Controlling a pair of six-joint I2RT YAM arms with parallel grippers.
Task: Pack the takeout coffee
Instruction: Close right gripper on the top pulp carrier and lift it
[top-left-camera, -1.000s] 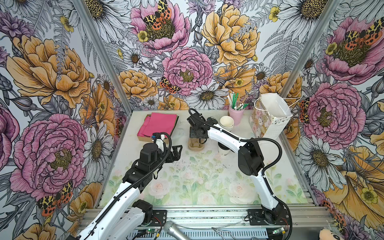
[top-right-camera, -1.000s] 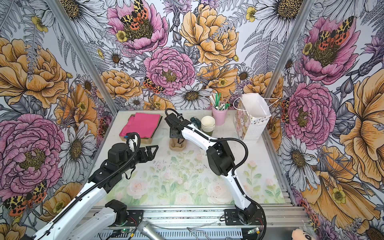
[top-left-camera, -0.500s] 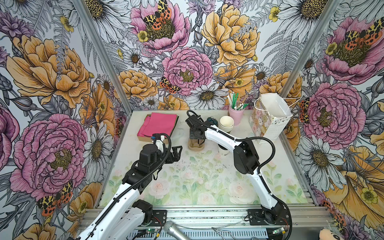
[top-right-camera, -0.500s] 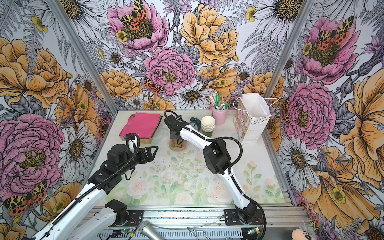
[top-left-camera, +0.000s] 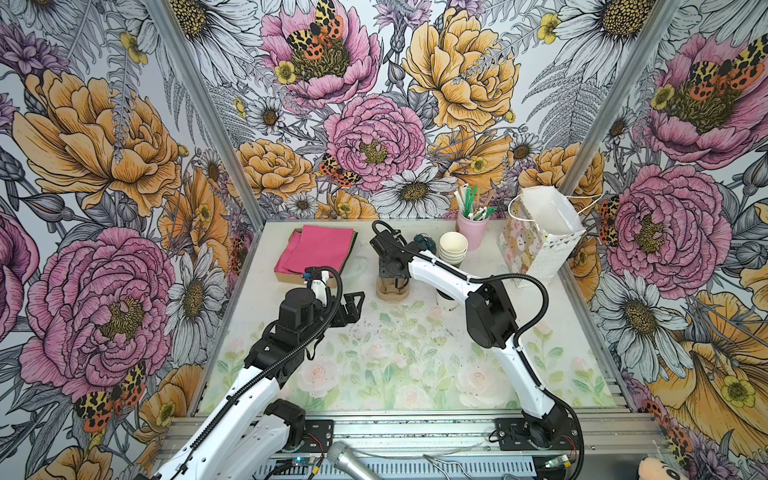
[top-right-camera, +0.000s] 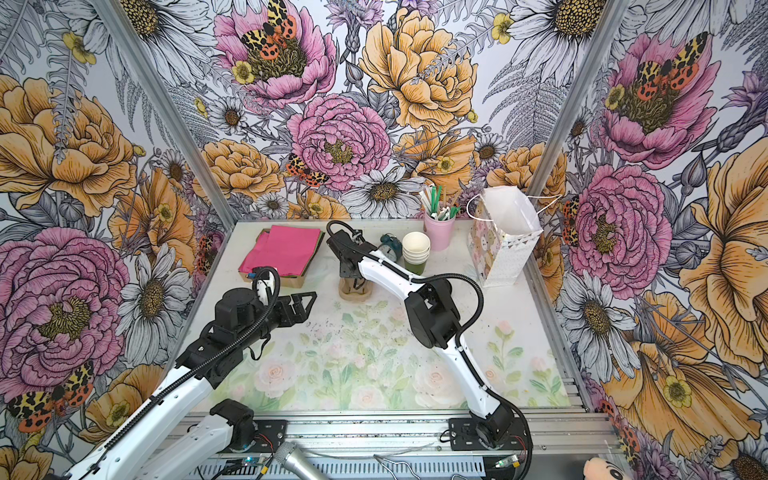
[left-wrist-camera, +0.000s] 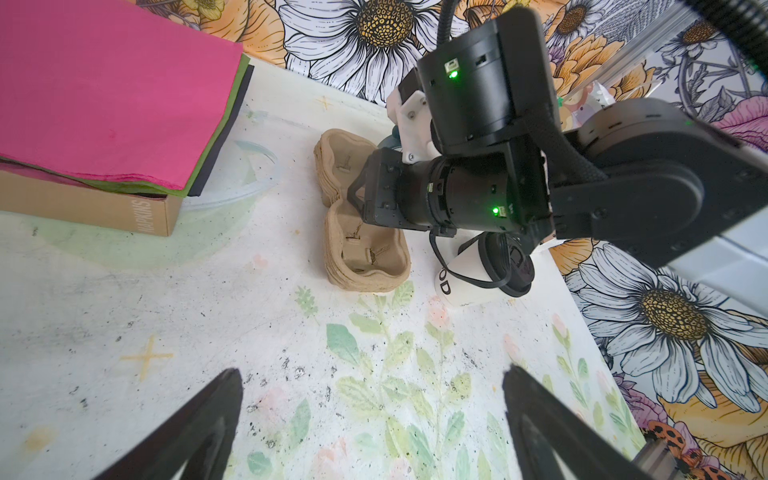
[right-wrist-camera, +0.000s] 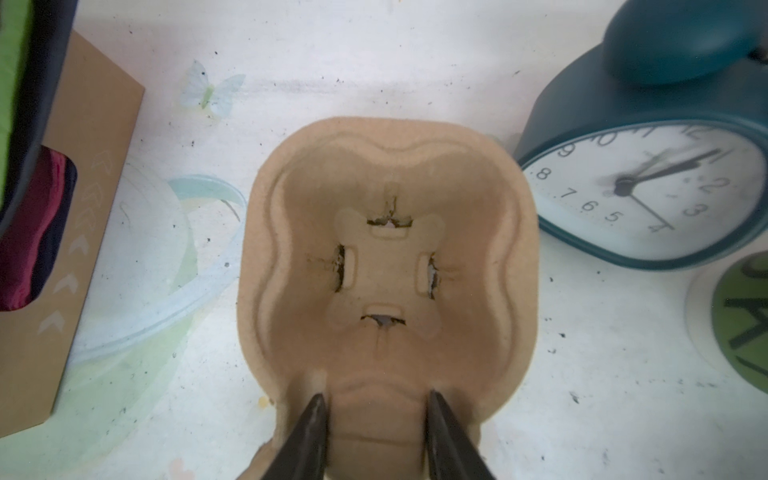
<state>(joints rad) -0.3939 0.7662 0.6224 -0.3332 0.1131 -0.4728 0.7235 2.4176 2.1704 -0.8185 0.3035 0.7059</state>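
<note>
The takeout coffee (left-wrist-camera: 465, 276), a white paper cup with a black lid, stands on the table just right of a brown pulp cup carrier (top-left-camera: 392, 291). In both top views my right arm hides most of it; a black sliver of its lid shows in the top left view. My right gripper (right-wrist-camera: 376, 409) points down onto the carrier (right-wrist-camera: 386, 266). Its fingertips (right-wrist-camera: 316, 415) sit against both sides of the ridge between the two wells. My left gripper (left-wrist-camera: 372, 382) hangs wide open over the bare mat, left of the carrier (left-wrist-camera: 365, 253), with nothing between its fingers.
A patterned gift bag (top-left-camera: 540, 245) stands open at the back right. Beside it are a pink cup of straws (top-left-camera: 471, 228) and a stack of paper cups (top-left-camera: 453, 247). A teal alarm clock (right-wrist-camera: 648, 187) sits behind the carrier. A napkin box (top-left-camera: 318, 251) lies at the back left.
My right gripper has narrowed its jaws around the carrier's middle, and its elbow has swung a little to the left. The left arm has stayed still.
</note>
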